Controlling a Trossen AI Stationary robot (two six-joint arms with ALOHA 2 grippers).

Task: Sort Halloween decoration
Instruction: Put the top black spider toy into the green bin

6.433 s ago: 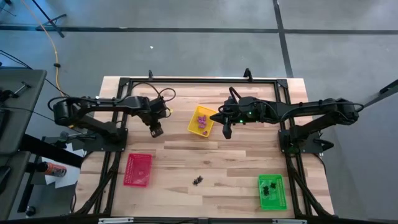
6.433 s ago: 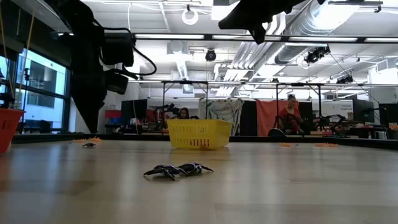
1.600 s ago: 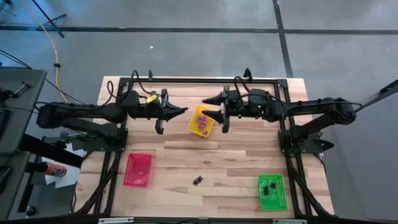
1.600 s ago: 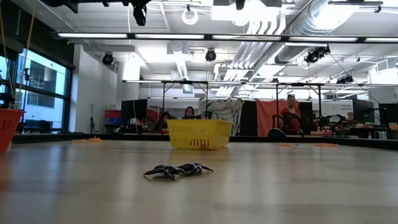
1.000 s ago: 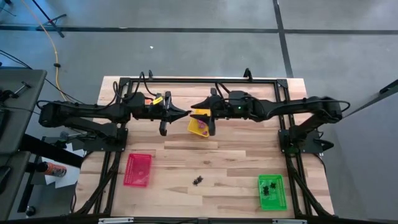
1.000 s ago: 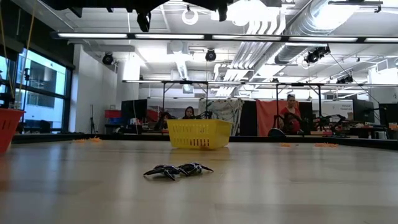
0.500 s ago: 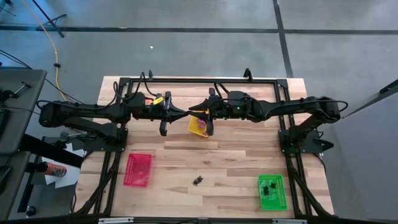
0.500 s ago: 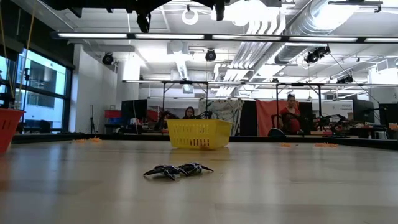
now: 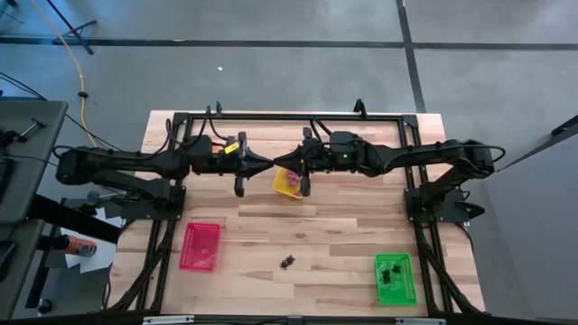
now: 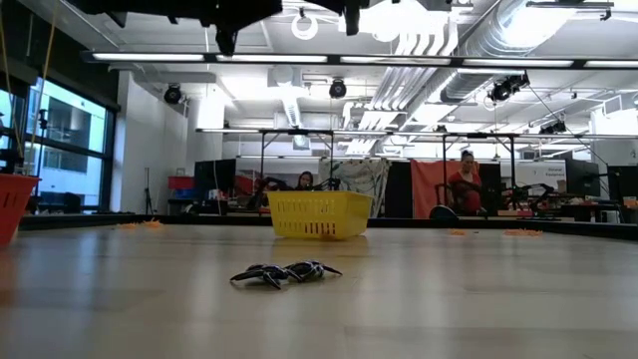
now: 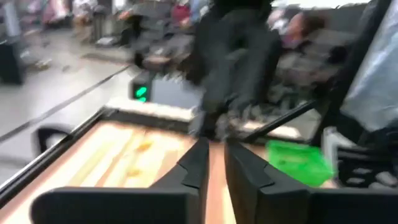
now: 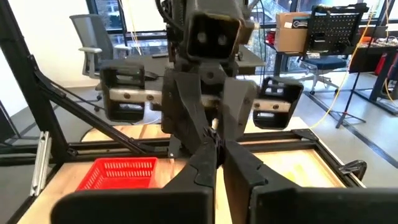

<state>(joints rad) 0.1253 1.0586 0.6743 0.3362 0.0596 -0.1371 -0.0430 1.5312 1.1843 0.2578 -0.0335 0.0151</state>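
Note:
High above the yellow tray (image 9: pixel 289 185), my two grippers meet tip to tip, both level. My left gripper (image 9: pixel 269 163) comes from the table's left, its fingers a narrow gap apart (image 11: pixel 216 152). My right gripper (image 9: pixel 280 163) comes from the right and is shut (image 12: pixel 219 149). Whether a trinket sits between the tips, I cannot tell. Purple trinkets (image 9: pixel 293 180) lie in the yellow tray. A small heap of black trinkets (image 9: pixel 288 262) (image 10: pixel 285 271) lies on the bare table near its front edge. My right gripper's shut fingertips (image 12: pixel 210 155) stand right against the left gripper's fingertips (image 12: pixel 214 134), level, coming from the table's right. Whether they touch those fingers, or pinch a trinket between them, I cannot tell. My left gripper shows nothing between its fingers.
A red tray (image 9: pixel 200 246) lies at the front left. A green tray (image 9: pixel 394 278) holding black trinkets lies at the front right. A black frame (image 9: pixel 289 116) runs around the table's far part. In the low view, people sit in the room behind the table.
The two grippers have come together over the yellow tray, the left toward the table's right and the right toward its left, until tip met tip; both arms are moving now. The right gripper's fingers, apart before, now come to one point.

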